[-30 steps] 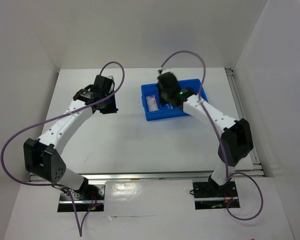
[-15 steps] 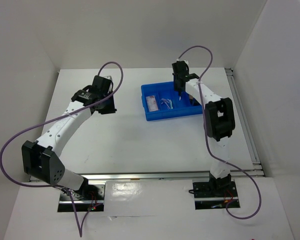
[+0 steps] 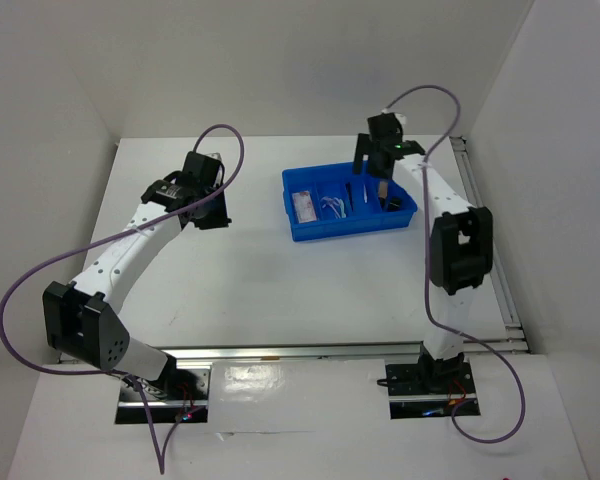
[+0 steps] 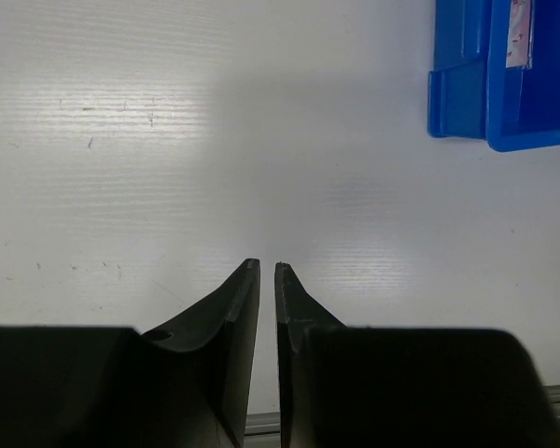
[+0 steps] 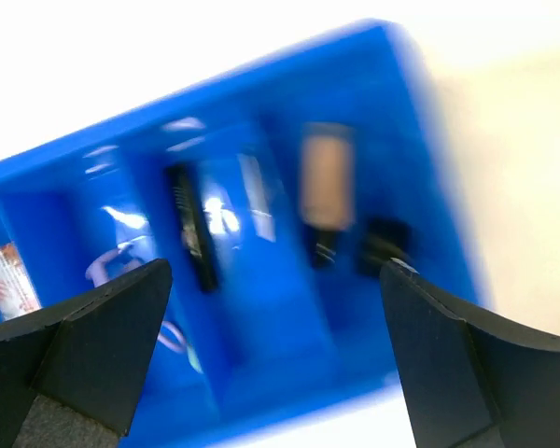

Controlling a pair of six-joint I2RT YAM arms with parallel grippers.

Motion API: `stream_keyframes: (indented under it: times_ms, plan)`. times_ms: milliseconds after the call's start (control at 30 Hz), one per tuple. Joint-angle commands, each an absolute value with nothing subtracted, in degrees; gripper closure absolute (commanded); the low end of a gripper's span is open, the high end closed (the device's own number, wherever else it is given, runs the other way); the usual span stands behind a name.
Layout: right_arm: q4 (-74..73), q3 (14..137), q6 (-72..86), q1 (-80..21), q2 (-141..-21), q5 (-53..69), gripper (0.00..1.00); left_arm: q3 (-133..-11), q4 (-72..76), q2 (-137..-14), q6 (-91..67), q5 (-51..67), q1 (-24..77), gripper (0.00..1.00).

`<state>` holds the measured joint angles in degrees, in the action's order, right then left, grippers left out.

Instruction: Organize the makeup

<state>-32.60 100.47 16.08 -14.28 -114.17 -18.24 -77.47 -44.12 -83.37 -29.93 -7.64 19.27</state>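
– Starting wide: white table (image 3: pixel 280 290), with the blue divided bin (image 3: pixel 340 233) at the far right. Where's the left gripper (image 4: pixel 267 267)?
– Hanging over bare table left of the bin, well apart from it. Its fingers are pinched to a thin slit, nothing between them.
– And the right gripper (image 5: pixel 275 271)?
– Up above the bin, fingers spread wide, empty. That wrist view is blurred.
– And inside the bin?
– The clear pinkish flat case (image 3: pixel 304 206) lies in the leftmost compartment. The tan bottle with black cap (image 5: pixel 325 182) is in the rightmost, with the dark compact (image 5: pixel 385 245) just beside it. The slim black tube (image 5: pixel 191 238) lies in a middle compartment.
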Motion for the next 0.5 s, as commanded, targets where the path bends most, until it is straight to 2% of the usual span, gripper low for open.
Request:
stream_keyframes:
  times_ms: [0, 200, 467]
  plan:
    - [-36.82, 94.68, 26.17, -5.40, -102.34, -20.74, 0.00, -77.78, -43.86, -82.10, -28.83, -8.09, 18.98, 0.74]
    - [-39.64, 80.88, 35.50, 4.91, -92.65, -18.63, 0.00, -76.47, -42.02, -79.99, -27.78, -7.30, 18.98, 0.74]
    - [-34.73, 67.95, 33.59, 6.24, -85.53, -18.73, 0.00, -75.15, -39.20, -78.84, -27.77, -3.69, 18.98, 0.74]
